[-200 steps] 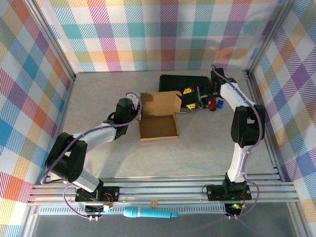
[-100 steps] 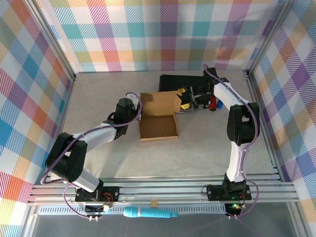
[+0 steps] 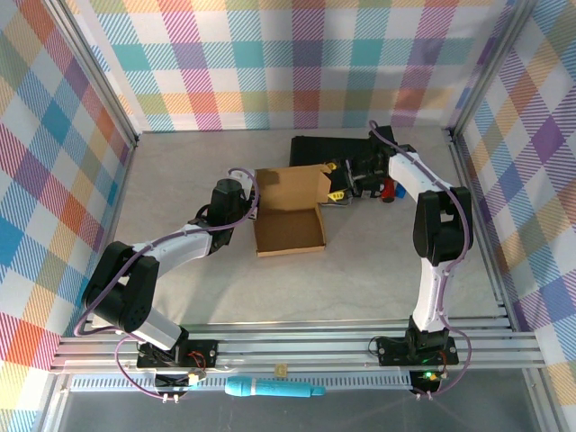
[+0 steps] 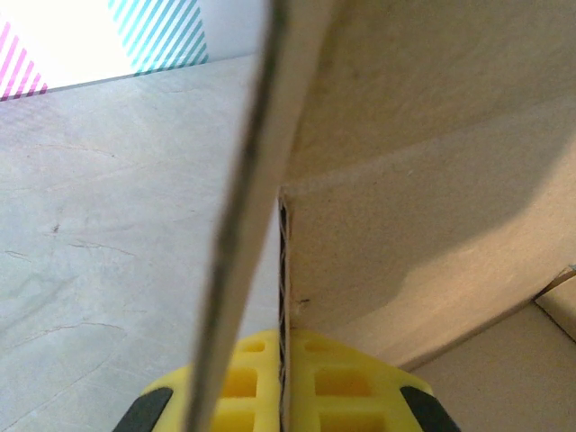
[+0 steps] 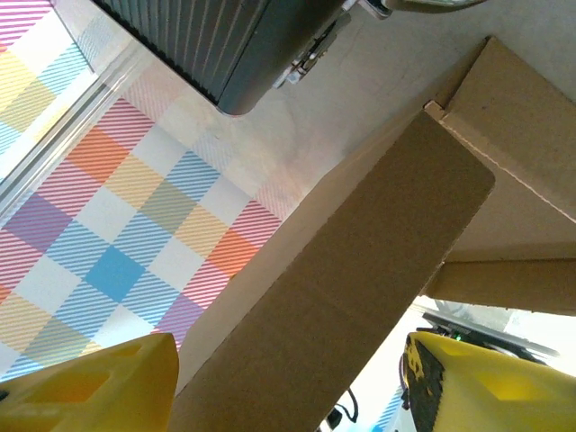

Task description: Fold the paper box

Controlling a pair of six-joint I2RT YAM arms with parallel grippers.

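The paper box is a brown cardboard tray in the middle of the table, its lid standing up at the back. My left gripper is at the lid's left edge. Up close, its yellow jaws are shut on the thin corrugated edge of the paper box, gripper. My right gripper is at the lid's right end, open. A brown side flap slants between its yellow fingers, gripper, with a gap on the right side.
A black ribbed case with a metal latch lies behind the box, also visible as the case. Small red and blue items sit to the right of the right gripper. Checkered walls enclose the table.
My right gripper has moved left from beside the black case to the lid's right flap, its jaws now around it. The left arm and the tray have stayed put.
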